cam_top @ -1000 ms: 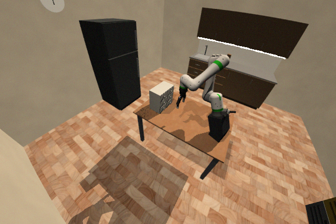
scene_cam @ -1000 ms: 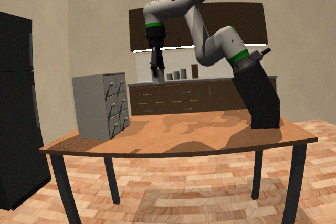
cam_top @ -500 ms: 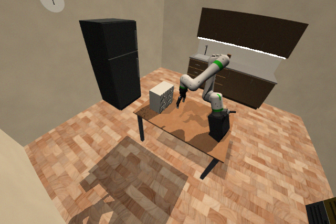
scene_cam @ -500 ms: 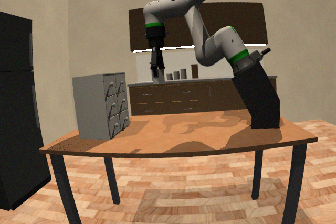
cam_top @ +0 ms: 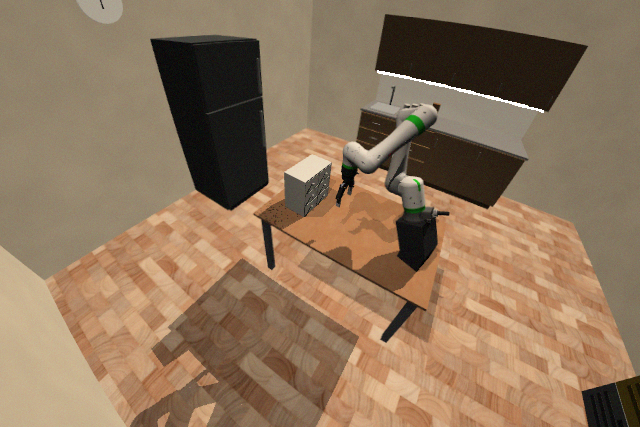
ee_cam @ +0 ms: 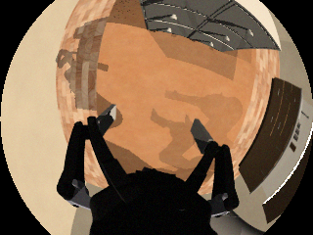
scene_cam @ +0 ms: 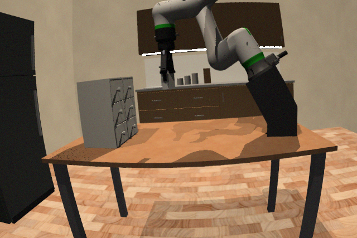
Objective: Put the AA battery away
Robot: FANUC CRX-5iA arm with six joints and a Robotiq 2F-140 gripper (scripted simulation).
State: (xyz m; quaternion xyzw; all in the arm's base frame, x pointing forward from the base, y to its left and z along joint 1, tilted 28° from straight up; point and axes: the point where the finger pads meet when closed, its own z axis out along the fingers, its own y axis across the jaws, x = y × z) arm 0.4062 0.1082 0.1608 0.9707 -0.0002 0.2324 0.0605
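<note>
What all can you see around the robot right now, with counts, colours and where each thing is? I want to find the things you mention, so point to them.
Six-drawer chest (cam_top: 295,193) (scene_cam: 96,114) (ee_cam: 196,24): one, pale grey, on the table, drawers looking shut
Table (cam_top: 330,236) (scene_cam: 161,151) (ee_cam: 132,73): one, orange-brown top, dark legs, under chest and robot
Refrigerator (cam_top: 235,148) (scene_cam: 17,131): one, black, beyond the table's chest end
Wall clock (cam_top: 87,1): one, white, left wall
Base cabinets (cam_top: 465,169) (scene_cam: 178,102): one run, brown, behind the table
Wall cabinets (cam_top: 475,60) (scene_cam: 247,22): one run, dark brown, above those
Canisters: three, grey, on the counter
AA battery: none I can make out
Arm (cam_top: 390,145) (scene_cam: 181,8): one, white with green bands, on a black pedestal
Gripper (cam_top: 345,196) (scene_cam: 166,78) (ee_cam: 155,117): one, black, open, above the table
</note>
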